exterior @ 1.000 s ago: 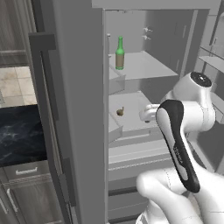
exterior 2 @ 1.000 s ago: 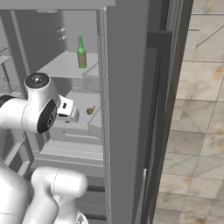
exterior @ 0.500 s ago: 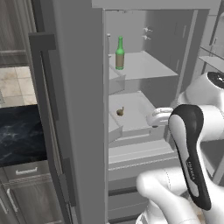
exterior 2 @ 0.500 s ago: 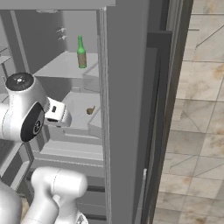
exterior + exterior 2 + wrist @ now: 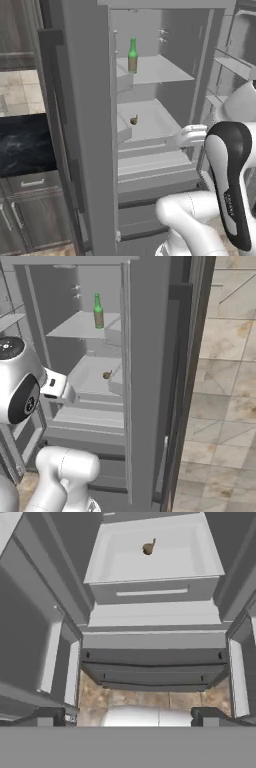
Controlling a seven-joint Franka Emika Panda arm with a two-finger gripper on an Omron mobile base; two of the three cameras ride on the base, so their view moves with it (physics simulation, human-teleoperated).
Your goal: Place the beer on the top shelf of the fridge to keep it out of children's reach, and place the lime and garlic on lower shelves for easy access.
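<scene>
While the fridge (image 5: 165,100) stands open in front of you, take it as your landmark: the beer (image 5: 132,55) is upright on the top shelf (image 5: 160,70), near the middle of that panel and well apart from the back wall. That height fits the task's aim of keeping it from children, so this part looks done.

One level below the beer, the garlic (image 5: 134,120) lies in the pale tray-like lower shelf (image 5: 155,122), near its middle and clear of the walls; the hand view shows the garlic (image 5: 148,548) alone on that floor, with bare room on every side. I cannot make out the lime anywhere inside the fridge, so you should judge that it is probably the item left to fetch.

Your gripper (image 5: 67,393) hangs at the fridge's mouth, level with the front lip of the garlic's shelf, with the jaws spread wide and nothing between them. The dark fingertips (image 5: 47,716) show a broad gap.

For moving, mind the open door's edge just left of the shelves, the door bins on the right side of the fridge, and the drawer fronts below the garlic's shelf. Straight back from the fridge's mouth is your freest path.
</scene>
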